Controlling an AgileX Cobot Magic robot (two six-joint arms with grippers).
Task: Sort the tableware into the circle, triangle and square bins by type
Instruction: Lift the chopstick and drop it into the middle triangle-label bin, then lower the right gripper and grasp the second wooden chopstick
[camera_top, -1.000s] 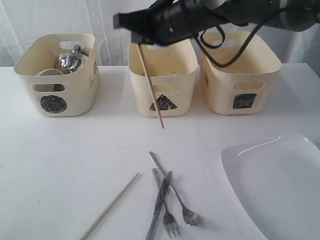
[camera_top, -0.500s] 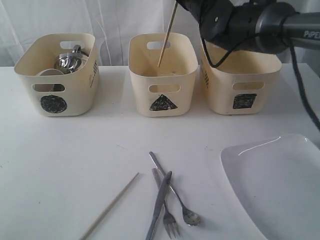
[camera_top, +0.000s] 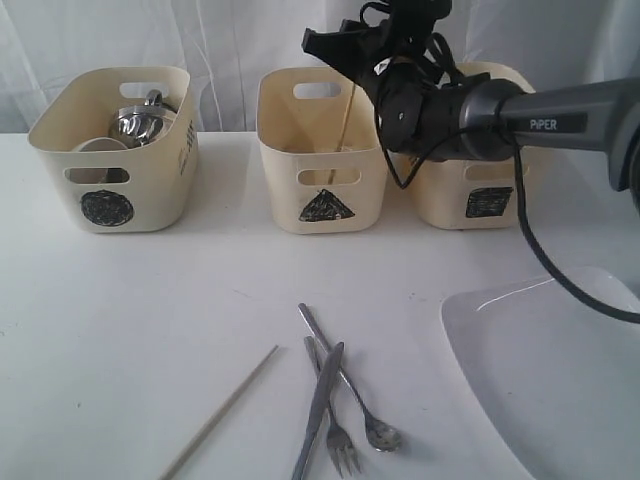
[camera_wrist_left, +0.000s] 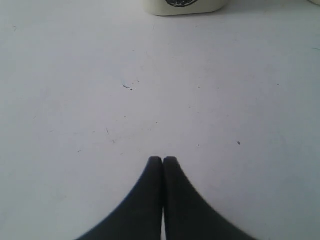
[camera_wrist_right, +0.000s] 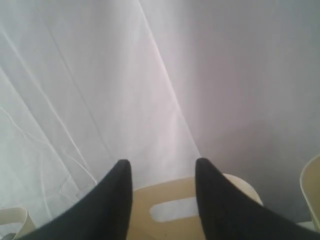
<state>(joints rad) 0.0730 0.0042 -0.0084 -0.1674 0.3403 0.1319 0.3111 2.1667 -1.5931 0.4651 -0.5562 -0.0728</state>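
Right gripper (camera_wrist_right: 162, 167) stands spread, empty, over the triangle bin (camera_top: 285, 200); one chopstick (camera_top: 347, 118) leans inside just beneath it. Judged mid cutlery sorting: next, reach the second chopstick (camera_top: 222, 408) lying well away.

bins (camera_top: 150, 195) cream plastic, matt, smooth; tabletop (camera_top: 150, 300) white, matt, faintly scuffed; plate (camera_top: 560, 370) glossy white, glazed look; knife (camera_top: 312, 430), fork (camera_top: 341, 452), spoon (camera_top: 383, 436) polished metal; chopstick (camera_top: 220, 412) bare pale wood, matt; mugs (camera_top: 135, 120) shiny steel; curtain (camera_top: 80, 35) white cloth, creased
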